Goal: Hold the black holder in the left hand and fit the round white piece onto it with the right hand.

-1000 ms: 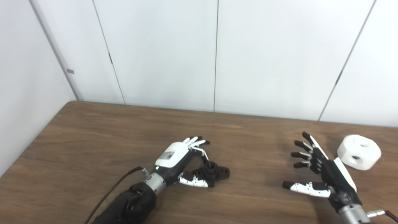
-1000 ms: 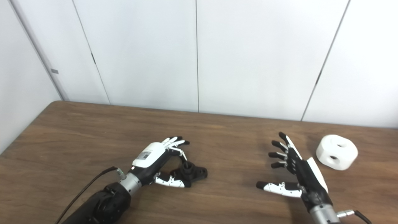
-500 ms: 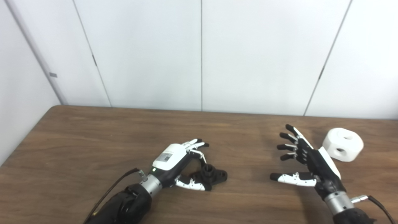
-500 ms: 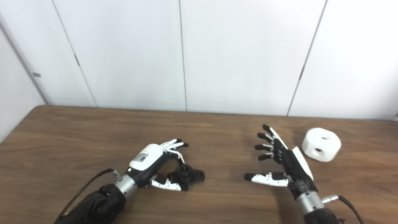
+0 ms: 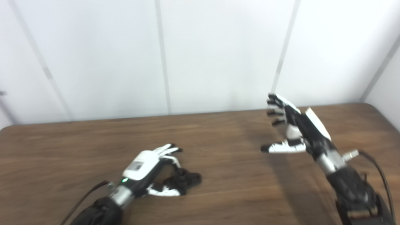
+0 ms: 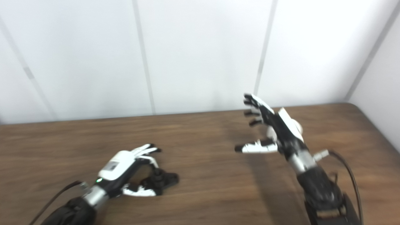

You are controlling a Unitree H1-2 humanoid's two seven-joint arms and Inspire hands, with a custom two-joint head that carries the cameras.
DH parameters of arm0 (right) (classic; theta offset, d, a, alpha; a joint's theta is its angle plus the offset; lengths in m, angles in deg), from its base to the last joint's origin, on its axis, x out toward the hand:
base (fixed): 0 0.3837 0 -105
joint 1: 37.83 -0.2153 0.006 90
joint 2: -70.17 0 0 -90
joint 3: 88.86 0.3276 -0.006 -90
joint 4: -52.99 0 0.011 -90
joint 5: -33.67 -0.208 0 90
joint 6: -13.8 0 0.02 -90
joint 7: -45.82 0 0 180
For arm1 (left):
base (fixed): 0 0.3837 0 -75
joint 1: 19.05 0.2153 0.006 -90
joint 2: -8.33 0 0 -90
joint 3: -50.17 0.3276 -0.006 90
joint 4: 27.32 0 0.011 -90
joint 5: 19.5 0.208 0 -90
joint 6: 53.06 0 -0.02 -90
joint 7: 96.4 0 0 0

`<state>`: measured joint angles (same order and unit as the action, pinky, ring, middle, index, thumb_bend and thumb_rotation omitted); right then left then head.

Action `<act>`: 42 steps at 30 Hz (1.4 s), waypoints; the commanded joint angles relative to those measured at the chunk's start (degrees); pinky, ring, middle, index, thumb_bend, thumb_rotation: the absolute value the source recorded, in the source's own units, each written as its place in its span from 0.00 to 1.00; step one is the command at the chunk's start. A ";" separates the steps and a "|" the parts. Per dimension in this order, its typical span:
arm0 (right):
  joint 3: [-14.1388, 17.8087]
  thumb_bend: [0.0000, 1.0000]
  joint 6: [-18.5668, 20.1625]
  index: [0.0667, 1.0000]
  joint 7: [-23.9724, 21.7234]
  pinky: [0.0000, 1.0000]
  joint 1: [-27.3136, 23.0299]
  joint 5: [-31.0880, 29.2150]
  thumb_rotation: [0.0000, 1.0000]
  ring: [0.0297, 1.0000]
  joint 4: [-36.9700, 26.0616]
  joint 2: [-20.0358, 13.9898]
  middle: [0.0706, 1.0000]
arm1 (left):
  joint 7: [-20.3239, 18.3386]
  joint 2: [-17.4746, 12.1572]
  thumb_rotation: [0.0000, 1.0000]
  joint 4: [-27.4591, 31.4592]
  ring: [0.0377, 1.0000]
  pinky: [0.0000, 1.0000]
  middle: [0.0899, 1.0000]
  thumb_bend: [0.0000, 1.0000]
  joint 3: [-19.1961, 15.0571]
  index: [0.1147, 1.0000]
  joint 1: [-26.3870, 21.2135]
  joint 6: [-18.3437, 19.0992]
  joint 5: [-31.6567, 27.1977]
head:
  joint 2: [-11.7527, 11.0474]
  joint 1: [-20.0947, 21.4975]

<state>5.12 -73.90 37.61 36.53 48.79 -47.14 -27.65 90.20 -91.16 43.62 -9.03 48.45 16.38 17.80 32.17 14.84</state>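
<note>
- left hand [image 5: 147, 170] low on the wooden table [image 5: 225, 150], fingers curled over the black holder [image 5: 184, 180], thumb [image 5: 162, 191] under its near side; looks like a loose cage around it, can't tell if it is actually gripped
- black holder sits on the table surface just right of the left palm, partly hidden by the fingers; frames blurred, no detail on it
- small grey sticker on the white back of the left hand [image 6: 112, 165], text unreadable; green light by the wrist [image 5: 124, 180]
- black cable [image 5: 84, 198] runs off the left wrist toward the bottom edge
- bare table between the two hands
- right hand [image 5: 295, 129] raised, fingers spread, thumb [image 5: 279, 147] sticking out left, holding nothing
- round white piece [image 6: 298, 127] partly hidden behind the right hand; bits of it show on both sides of the hand in the right eye view and between thumb and fingers in the left, touching or not — can't tell
- cable [image 5: 375, 168] off the right wrist
- white panelled wall [image 5: 218, 53] behind, no writing on it
</note>
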 commanded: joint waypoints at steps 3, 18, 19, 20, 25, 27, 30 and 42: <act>2.73 0.77 1.45 0.88 3.00 0.63 -3.92 5.40 0.14 0.76 -2.67 -3.74 0.87 | -4.37 -1.59 0.05 -4.27 0.93 0.88 0.85 0.52 3.84 0.42 3.83 -2.79 4.22 | -1.63 4.28; 5.84 0.95 12.24 0.95 -5.28 0.79 -3.83 9.74 0.26 0.96 -0.41 -17.65 0.99 | -2.02 -1.99 0.05 -7.14 0.89 0.87 0.84 0.52 4.84 0.42 3.74 -6.27 3.90 | -4.28 9.48; 5.63 0.96 12.95 0.96 -6.09 0.79 -3.75 9.35 0.26 0.97 -0.16 -18.06 1.00 | -2.09 -1.93 0.05 -6.96 0.90 0.87 0.84 0.52 4.87 0.42 3.75 -6.21 3.93 | -4.28 9.48; 5.44 0.97 13.25 0.96 -6.50 0.79 -3.61 9.14 0.24 0.98 0.18 -18.31 1.00 | -2.17 -1.88 0.05 -6.75 0.90 0.87 0.84 0.52 4.85 0.42 3.79 -6.09 4.12 | -4.28 9.48; 4.28 0.97 14.21 0.96 -8.89 0.76 -3.40 8.04 0.26 0.98 2.12 -19.26 1.00 | -2.64 -1.84 0.05 -6.13 0.90 0.88 0.85 0.52 4.53 0.42 3.98 -5.84 3.65 | -4.69 9.28; 3.12 0.97 16.08 0.98 -10.91 0.79 -3.58 8.01 0.28 1.00 2.36 -19.88 1.00 | -2.21 -1.89 0.05 -6.10 0.90 0.88 0.84 0.52 4.43 0.42 4.09 -5.90 3.74 | -4.68 9.10; 0.75 0.99 17.67 1.00 -13.03 0.76 -3.72 9.83 0.30 1.00 2.34 -21.27 1.00 | -1.86 -1.93 0.05 -6.24 0.90 0.87 0.84 0.52 4.29 0.42 4.16 -5.95 3.73 | -4.73 8.94; -5.33 1.00 19.13 0.98 -12.93 0.69 -5.98 13.57 0.28 0.94 7.91 -21.26 1.00 | -1.69 -1.98 0.05 -6.44 0.90 0.86 0.84 0.52 4.32 0.42 4.07 -6.17 3.23 | -4.90 8.31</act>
<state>-0.98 -54.32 23.26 33.00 61.85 -38.86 -47.60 93.79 -92.16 40.14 -8.28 48.00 10.85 17.63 27.25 23.12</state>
